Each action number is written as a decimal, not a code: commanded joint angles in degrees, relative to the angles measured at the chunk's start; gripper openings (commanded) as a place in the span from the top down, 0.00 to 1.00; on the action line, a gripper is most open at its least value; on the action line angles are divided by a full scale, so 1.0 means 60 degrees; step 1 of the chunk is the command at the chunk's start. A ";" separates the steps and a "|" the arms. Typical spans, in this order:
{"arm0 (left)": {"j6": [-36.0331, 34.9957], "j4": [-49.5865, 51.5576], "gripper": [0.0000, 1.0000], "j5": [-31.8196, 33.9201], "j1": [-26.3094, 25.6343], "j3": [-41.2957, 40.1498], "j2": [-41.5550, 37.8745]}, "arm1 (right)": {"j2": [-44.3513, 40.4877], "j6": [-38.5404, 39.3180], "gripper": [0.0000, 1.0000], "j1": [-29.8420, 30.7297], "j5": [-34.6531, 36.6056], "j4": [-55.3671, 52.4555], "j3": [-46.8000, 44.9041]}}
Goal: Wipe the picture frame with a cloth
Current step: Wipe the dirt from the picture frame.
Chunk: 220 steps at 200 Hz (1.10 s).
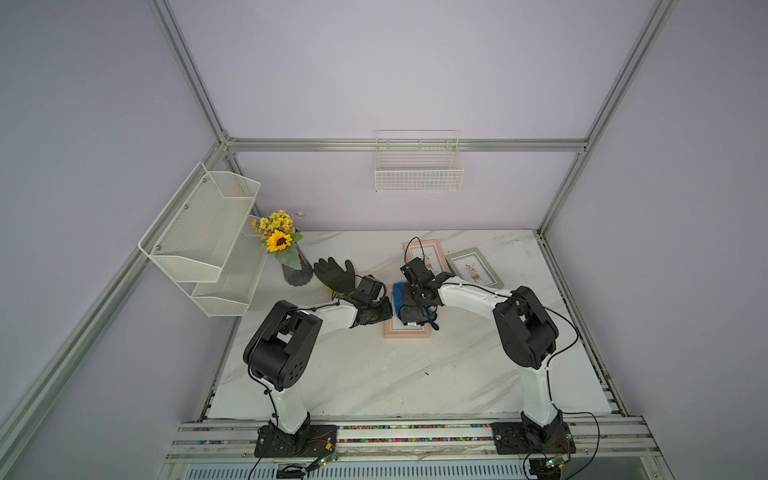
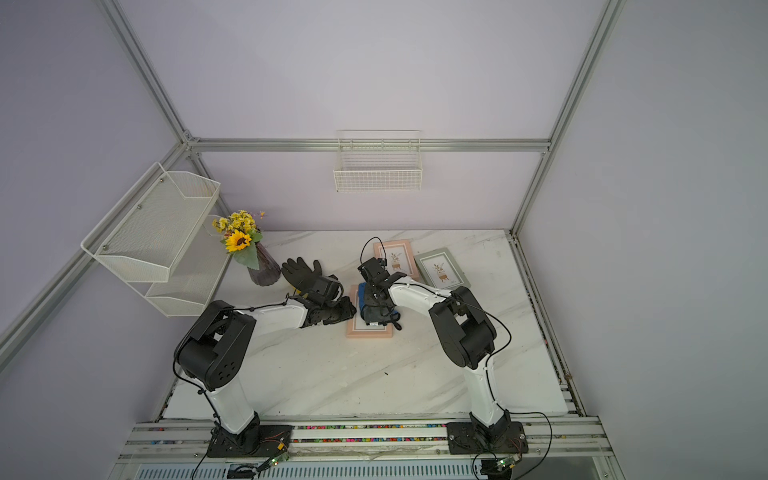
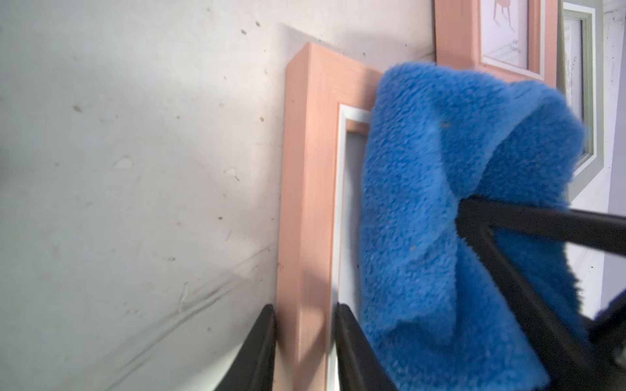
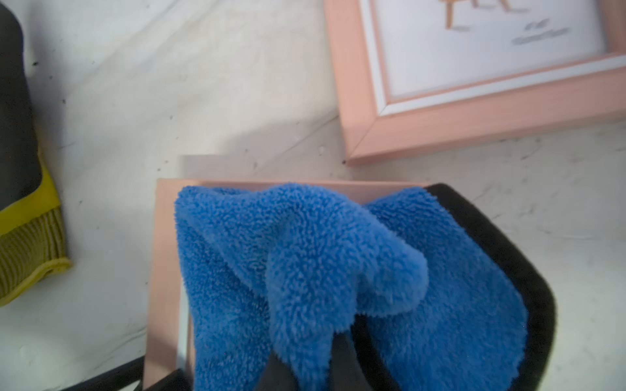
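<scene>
Right claw [image 1: 414, 309] was clamped shut on the bunched cloth [image 4: 305, 270], which rested on the picture frame [image 1: 407, 331] directly beneath it. The left claw [image 3: 305, 325] pinched the frame's left rail. The frame's long axis ran near-to-far with its near end bare, so a stroke toward the robot looked due.

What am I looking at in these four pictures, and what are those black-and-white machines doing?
Two robot arms stand at the table's near edge, each ending in a two-fingered gripper. Two pictures look down from a camera pair overhead; the other two come from cameras on the arms' wrists. The left gripper clamps one side of the near pink frame. The right gripper pinches a blue cloth, which lies bunched on that frame. Also on the table: a second pink frame, a green frame, a black glove and a vase of flowers.
</scene>
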<state>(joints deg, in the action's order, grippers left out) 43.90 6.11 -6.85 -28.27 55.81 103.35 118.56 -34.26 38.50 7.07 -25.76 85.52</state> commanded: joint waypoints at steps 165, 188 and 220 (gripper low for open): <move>-0.0051 0.1120 0.68 0.0488 0.0054 -0.0014 0.0573 | -0.1105 -0.0574 0.91 0.0658 0.0048 -0.0618 -0.1614; -0.0079 0.1135 0.68 0.0468 0.0049 -0.0066 0.0573 | -0.1053 -0.0251 0.91 0.0035 0.0343 -0.0682 -0.1337; -0.0066 0.1131 0.68 0.0527 0.0051 -0.0138 0.0490 | -0.0451 0.0219 0.91 -0.0764 0.0433 -0.0700 -0.0436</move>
<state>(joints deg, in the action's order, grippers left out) 43.92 6.92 -6.92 -28.27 56.55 103.92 113.16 -35.29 37.54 7.62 -27.92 78.96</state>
